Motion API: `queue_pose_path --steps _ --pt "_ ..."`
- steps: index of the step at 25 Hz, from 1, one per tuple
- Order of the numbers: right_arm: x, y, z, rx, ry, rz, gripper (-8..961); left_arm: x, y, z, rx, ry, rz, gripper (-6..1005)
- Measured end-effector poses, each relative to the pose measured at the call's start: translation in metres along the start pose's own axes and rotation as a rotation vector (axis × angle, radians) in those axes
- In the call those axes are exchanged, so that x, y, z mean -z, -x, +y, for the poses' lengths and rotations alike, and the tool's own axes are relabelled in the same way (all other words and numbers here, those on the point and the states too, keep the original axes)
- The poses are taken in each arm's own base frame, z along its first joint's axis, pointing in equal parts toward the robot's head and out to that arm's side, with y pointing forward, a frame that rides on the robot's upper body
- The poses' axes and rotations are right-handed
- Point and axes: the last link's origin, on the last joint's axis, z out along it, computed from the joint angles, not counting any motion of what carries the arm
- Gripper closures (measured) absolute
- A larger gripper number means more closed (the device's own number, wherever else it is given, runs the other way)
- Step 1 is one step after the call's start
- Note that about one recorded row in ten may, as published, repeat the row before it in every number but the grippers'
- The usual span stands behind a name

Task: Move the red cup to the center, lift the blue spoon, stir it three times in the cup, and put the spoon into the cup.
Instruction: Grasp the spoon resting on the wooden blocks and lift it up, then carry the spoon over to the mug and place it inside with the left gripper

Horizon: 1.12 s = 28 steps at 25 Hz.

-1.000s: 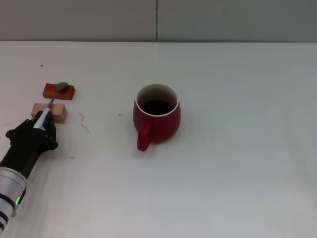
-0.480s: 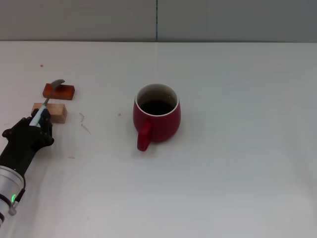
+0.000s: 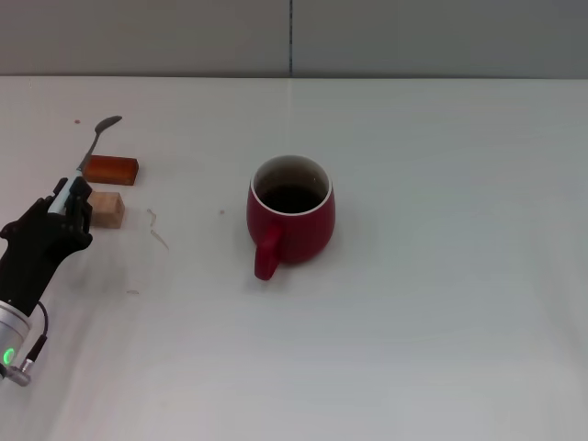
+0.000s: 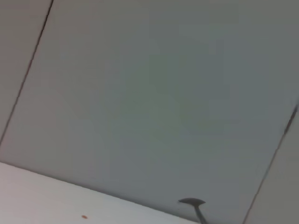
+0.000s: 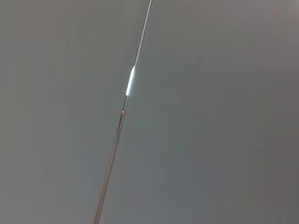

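Observation:
The red cup (image 3: pixel 291 219) stands near the middle of the white table (image 3: pixel 441 276), its handle toward me and dark liquid inside. At the far left, my left gripper (image 3: pixel 66 204) is shut on the blue spoon (image 3: pixel 88 160), which is lifted off the blocks with its grey bowl pointing up and away. The spoon's bowl (image 4: pixel 192 202) also shows in the left wrist view against the grey wall. My right gripper is out of view.
A reddish-brown block (image 3: pixel 110 169) and a pale wooden block (image 3: pixel 108 209) lie at the left, just beside the left gripper. A grey wall (image 3: pixel 413 37) closes the table's far edge.
The left gripper has risen with the spoon, lifting its bowl off the reddish-brown block and tilting it higher. The cup has not moved.

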Motion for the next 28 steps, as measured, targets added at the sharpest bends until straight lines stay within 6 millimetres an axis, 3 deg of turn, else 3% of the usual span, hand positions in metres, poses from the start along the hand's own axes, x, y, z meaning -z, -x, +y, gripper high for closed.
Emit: queue_pose_path --steps 6,7,12,22,28 --pt "0.000 0.000 -0.001 0.001 -0.010 0.001 273 -0.008 -0.014 0.002 0.122 0.155 -0.008 829" --pt "0.000 0.000 -0.002 0.000 -0.011 0.002 273 -0.011 -0.025 0.003 0.189 0.229 0.000 829" --pt "0.000 0.000 -0.002 0.001 -0.012 0.002 273 -0.016 -0.044 0.011 0.270 0.364 -0.005 829" --pt "0.000 0.000 -0.001 -0.002 -0.012 0.001 273 -0.021 -0.085 0.027 0.305 0.658 -0.055 829" --pt "0.000 0.000 -0.001 -0.001 -0.012 0.001 274 -0.031 -0.111 0.050 0.174 0.872 -0.196 829"
